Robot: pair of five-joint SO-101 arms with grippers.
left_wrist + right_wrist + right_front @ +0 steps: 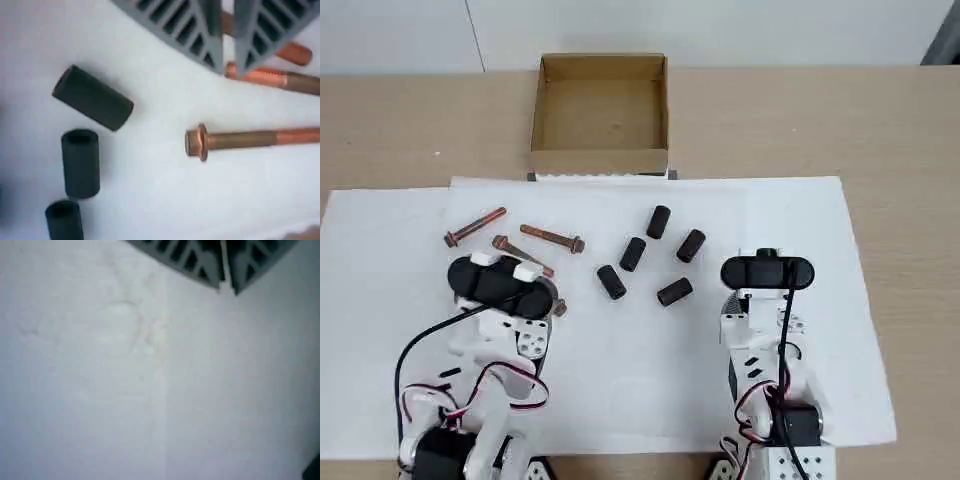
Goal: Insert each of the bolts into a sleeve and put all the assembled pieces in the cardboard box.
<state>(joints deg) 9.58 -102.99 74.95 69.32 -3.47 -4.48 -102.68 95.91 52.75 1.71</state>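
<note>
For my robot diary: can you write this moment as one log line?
left gripper shut over bolts | right gripper shut over paper | sleeves loose | all outside cardboard box

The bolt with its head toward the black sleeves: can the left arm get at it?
Probably yes: the bolt lies bare on the paper close by the left gripper, apart from the other bolts, nothing across it.

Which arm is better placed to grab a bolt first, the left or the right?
Left. The left gripper hangs directly over the bolts, with one right under its tips. The right gripper is over bare white paper, and the sleeves lie between it and the bolts.
</note>
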